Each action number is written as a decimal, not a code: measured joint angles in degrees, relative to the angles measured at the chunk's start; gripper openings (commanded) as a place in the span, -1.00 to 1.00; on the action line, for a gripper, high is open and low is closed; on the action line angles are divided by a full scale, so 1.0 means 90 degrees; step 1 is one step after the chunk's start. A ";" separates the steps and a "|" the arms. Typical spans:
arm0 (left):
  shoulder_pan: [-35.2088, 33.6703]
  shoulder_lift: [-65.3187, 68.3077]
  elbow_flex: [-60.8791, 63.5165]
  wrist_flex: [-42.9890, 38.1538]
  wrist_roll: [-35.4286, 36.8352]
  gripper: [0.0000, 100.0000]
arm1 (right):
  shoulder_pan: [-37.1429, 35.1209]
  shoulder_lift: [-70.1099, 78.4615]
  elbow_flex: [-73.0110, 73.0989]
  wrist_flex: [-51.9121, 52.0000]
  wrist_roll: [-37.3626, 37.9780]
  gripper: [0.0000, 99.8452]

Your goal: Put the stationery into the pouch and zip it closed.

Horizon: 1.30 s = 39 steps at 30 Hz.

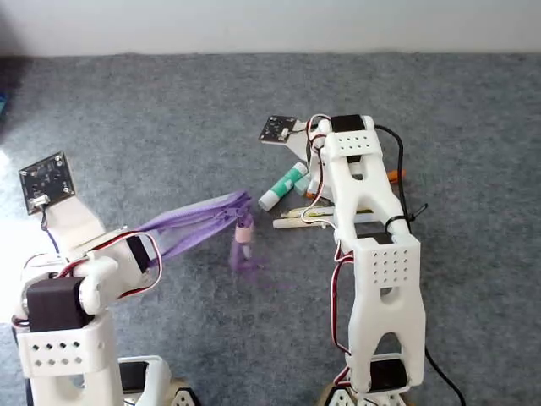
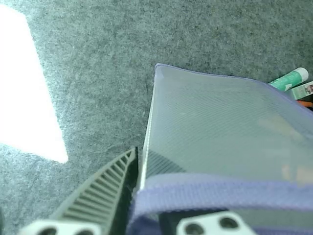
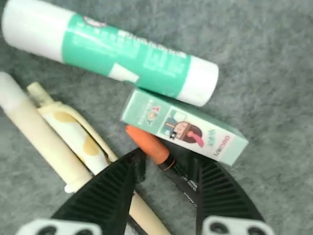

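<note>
The purple-edged see-through mesh pouch [image 1: 199,222] is stretching from lower left toward the centre of the high view, its zip pull [image 1: 243,241] lying just below its far end. The left claw [image 1: 150,247] is pinching the pouch's near end. In the left wrist view this claw [image 2: 146,181] is closing tightly on the purple fabric edge of the pouch [image 2: 220,127].

The stationery is lying in a cluster right of centre in the high view, right beside the pouch's far end. The green-and-white glue stick [image 3: 112,54] is carrying a printed green label whose small lettering is too blurred to make out. Just beside it, the small green cardboard box [image 3: 183,126] is showing a cartoon figure and coloured lettering. The cream pen with yellow patches [image 3: 63,132] is lying next to them, and the black pen with an orange cap [image 3: 146,142] is passing under the box's edge.

The right arm [image 1: 385,279] is reaching from the lower edge up over this cluster. The right claw [image 3: 166,161] is pointing down at the grey felt-covered table [image 1: 169,110], its jaws narrowly parted on either side of the orange-capped pen.
</note>
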 measured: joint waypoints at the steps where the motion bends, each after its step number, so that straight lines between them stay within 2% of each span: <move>1: 0.0000 0.0000 0.0000 0.0000 0.0000 -0.97 | 0.0000 0.0078 -0.0039 0.0000 0.0020 -0.68; 6: 0.0000 0.0000 0.0000 0.0000 0.0000 -0.97 | 0.0010 0.0352 -0.0342 0.0049 0.0020 -0.71; 10: 0.0000 0.0000 0.0000 0.0000 0.0000 -0.97 | 0.0039 0.0488 -0.0586 0.0186 0.0020 -1.00; 17: 0.0000 0.0000 0.0000 0.0000 0.0000 -0.97 | 0.0117 0.0508 -0.0713 0.0381 0.0020 -0.98; 23: 0.0000 0.0000 0.0000 0.0000 0.0000 -0.97 | 0.0381 0.0283 -0.0938 0.1065 0.0020 -0.98; 29: 0.0000 0.0000 0.0000 0.0000 0.0000 -0.97 | 0.0752 -0.0440 -0.1582 0.2110 0.0020 -0.98; 34: 0.0000 0.0000 0.0000 0.0000 0.0000 -0.97 | 0.1114 -0.1270 -0.1739 0.2217 0.0020 -0.98; 37: 0.0000 0.0000 0.0000 0.0000 0.0000 -0.97 | 0.1192 -0.1993 -0.1495 0.2217 -0.0293 -0.98; 39: 0.0000 0.0000 0.0000 0.0000 0.0000 -0.97 | 0.1172 -0.2598 -0.1153 0.2217 -0.0821 -0.98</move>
